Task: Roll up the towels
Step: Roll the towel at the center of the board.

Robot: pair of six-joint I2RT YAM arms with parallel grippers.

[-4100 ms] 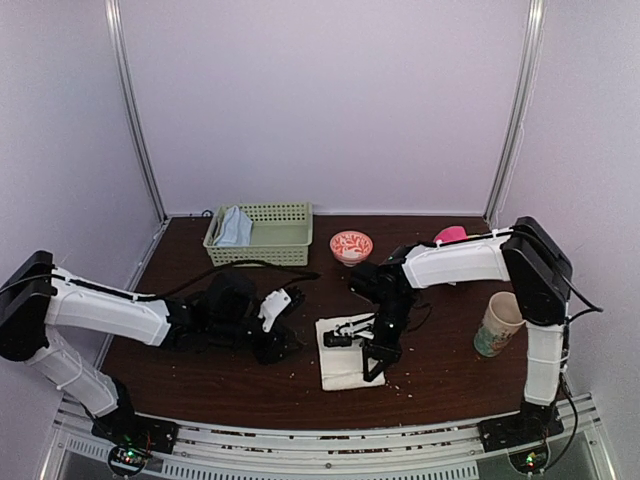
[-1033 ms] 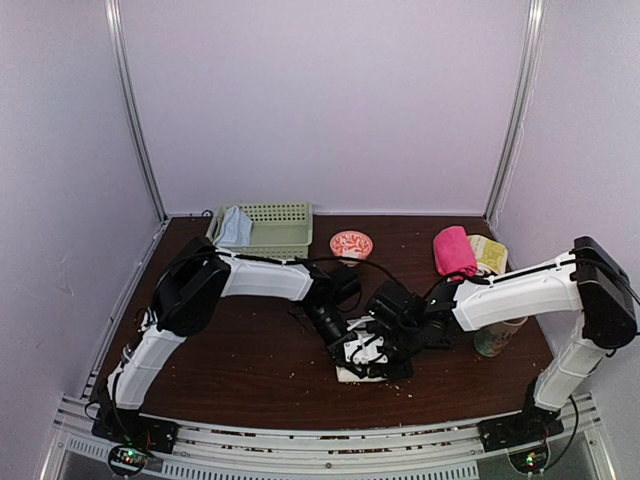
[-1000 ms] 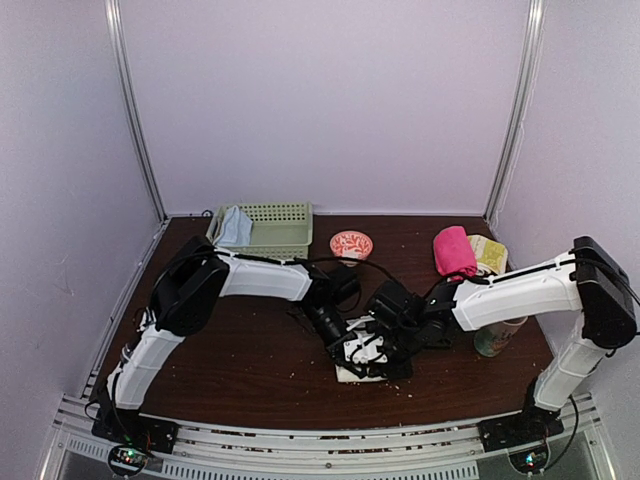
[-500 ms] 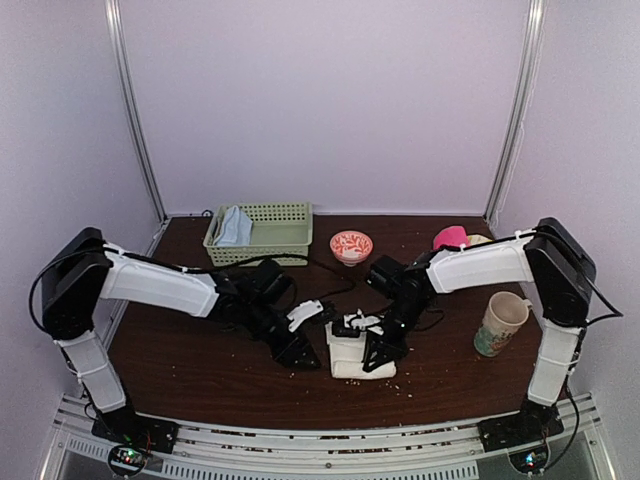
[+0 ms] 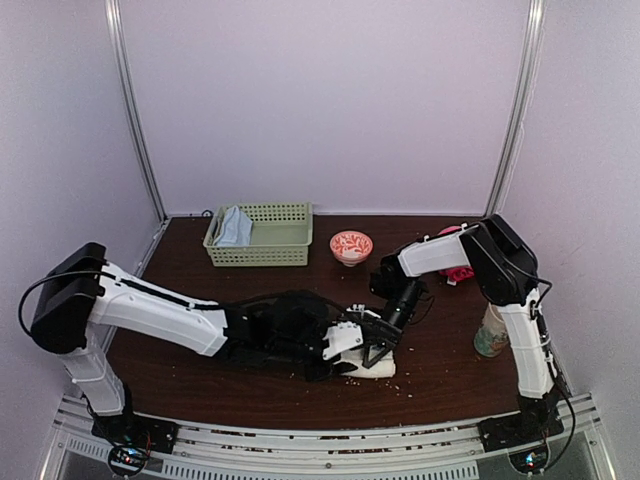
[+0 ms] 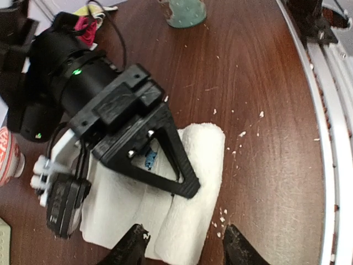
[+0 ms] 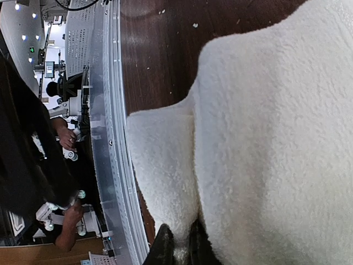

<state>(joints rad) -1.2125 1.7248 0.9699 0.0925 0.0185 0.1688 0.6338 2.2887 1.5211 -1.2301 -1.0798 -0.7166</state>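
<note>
The off-white towel [image 5: 372, 368] lies near the table's front edge, partly rolled, its thick roll [image 6: 193, 193] on the side toward the rail. My right gripper [image 7: 181, 245] is shut on a fold of this towel [image 7: 265, 138], pinching it between both tips; from above the right gripper [image 5: 381, 340] sits on top of the cloth. My left gripper [image 6: 185, 251] stands open, its fingertips [image 6: 132, 248] straddling the roll's end without touching it; from above the left gripper [image 5: 352, 352] is at the towel's left end. The pale blue towel [image 5: 235, 228] lies crumpled in the green basket [image 5: 280, 235].
A patterned small bowl [image 5: 351, 245] stands behind the towel. A pink cloth [image 5: 455, 240] lies at the back right, and a mug [image 5: 490, 330] stands at the right beside the right arm. White crumbs [image 6: 242, 132] dot the dark wood near the metal rail [image 6: 331, 110].
My left arm has slid right up to the towel's end and its jaws have spread apart. The right gripper has closed on the towel's fold and its arm has swung.
</note>
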